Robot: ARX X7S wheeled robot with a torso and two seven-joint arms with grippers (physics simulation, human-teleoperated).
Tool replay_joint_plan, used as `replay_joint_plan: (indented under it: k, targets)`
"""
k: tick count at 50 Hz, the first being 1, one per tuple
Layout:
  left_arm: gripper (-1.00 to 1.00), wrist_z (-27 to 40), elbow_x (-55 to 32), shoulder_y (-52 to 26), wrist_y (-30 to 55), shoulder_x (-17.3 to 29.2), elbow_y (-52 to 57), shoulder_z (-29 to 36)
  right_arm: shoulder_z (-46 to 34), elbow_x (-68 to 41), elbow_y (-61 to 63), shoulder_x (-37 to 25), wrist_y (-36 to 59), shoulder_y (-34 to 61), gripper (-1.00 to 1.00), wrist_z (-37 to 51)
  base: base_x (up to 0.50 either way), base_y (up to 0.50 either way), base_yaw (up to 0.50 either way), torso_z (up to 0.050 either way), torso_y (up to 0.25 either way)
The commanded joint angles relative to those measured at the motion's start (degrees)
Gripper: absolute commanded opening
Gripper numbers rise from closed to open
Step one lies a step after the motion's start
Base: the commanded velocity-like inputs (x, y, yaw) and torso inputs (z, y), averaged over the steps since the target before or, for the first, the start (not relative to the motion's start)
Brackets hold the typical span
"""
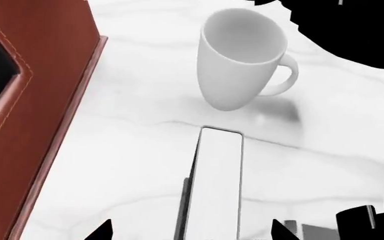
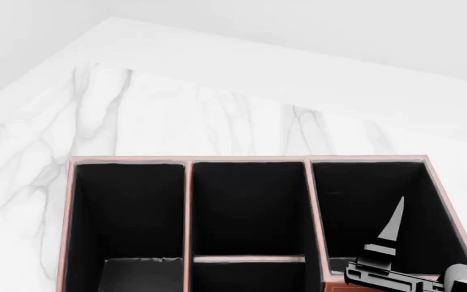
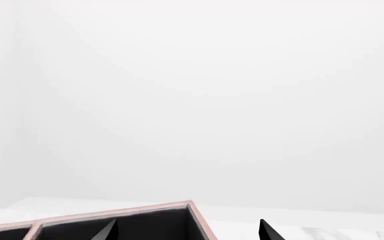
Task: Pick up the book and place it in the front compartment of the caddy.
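In the left wrist view the book [image 1: 219,185] stands on edge on the marble table, white page edges facing the camera and its black cover along one side. My left gripper [image 1: 192,235] is open, one fingertip on either side of the book with a gap on both sides. The reddish-brown caddy [image 1: 52,85] stands close beside the book. In the head view the caddy [image 2: 189,207] shows its black-lined cells; the book and left gripper are hidden there. My right gripper [image 2: 442,228] is open and empty over the caddy's right cell, and it also shows in the right wrist view [image 3: 187,232] above the caddy's corner [image 3: 192,212].
A white mug [image 1: 242,57] stands upright just beyond the book, handle away from the caddy. Black robot parts [image 1: 352,25] fill the corner past the mug, and another dark part [image 1: 372,225] sits near my left fingertip. A white wall [image 2: 217,115] rises behind the caddy.
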State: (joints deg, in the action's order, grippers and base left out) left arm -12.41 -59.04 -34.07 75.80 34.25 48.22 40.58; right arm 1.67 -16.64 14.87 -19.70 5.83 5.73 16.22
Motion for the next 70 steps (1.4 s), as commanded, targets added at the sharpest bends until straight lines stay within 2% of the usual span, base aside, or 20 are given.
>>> replay_joint_plan:
  k: [1, 11, 12, 19, 24, 31, 53, 62, 70]
  targets:
    - [1.0, -5.2, 7.5, 0.0, -5.7, 0.4, -3.4, 3.6, 0.6, 0.9, -0.3, 0.9, 0.3, -0.1, 1.0, -0.3, 0.0, 0.0, 0.0, 0.0, 0.0]
    - [1.0, -7.3, 14.4, 0.3, -11.3, 1.0, -7.1, 8.0, 0.1, 1.5, -0.1, 0.7, 0.1, -0.2, 1.0, -0.1, 0.0, 0.0, 0.0, 0.0, 0.0]
    - [-1.0, -7.5, 14.6, 0.3, -11.6, 1.0, -7.5, 8.2, 0.0, 1.5, -0.1, 0.7, 0.1, -0.2, 1.0, 0.0, 0.0, 0.0, 0.0, 0.0, 0.0]
    - [-1.0, -9.2, 20.1, -0.2, -16.4, 1.8, -9.3, 11.7, -0.1, 1.6, -0.2, 0.6, -0.3, -0.4, 1.0, 0.0, 0.0, 0.0, 0.0, 0.0, 0.0]
    - [-1.0, -9.7, 21.6, -1.0, -18.0, 1.7, -10.9, 11.9, -0.1, 1.6, -0.3, 0.5, -0.5, -0.5, 1.0, 0.0, 0.0, 0.0, 0.0, 0.0, 0.0]
    - [-1.0, -9.3, 20.8, -2.2, -18.0, 1.9, -9.0, 10.5, -0.2, 1.6, -0.3, 0.4, -0.5, -0.5, 1.0, 0.1, 0.0, 0.0, 0.0, 0.0, 0.0]
    - [-1.0, -10.3, 14.6, -10.6, -20.1, 6.0, 3.1, 0.0, -0.9, 1.3, 0.8, -0.1, 0.1, -0.4, 1.0, 0.2, 0.0, 0.0, 0.0, 0.0, 0.0]
    - [-1.0, -11.8, 14.5, -14.9, -20.8, 6.3, 2.4, -1.9, -1.0, 1.2, 0.9, -0.4, 0.2, -0.3, 1.0, 0.2, 0.0, 0.0, 0.0, 0.0, 0.0]
    - [-1.0, -15.0, 18.9, -18.1, -23.8, 6.9, -1.0, -0.8, -1.3, 1.1, 1.2, -0.5, 0.3, -0.4, 1.0, 0.3, 0.0, 0.0, 0.0, 0.0, 0.0]
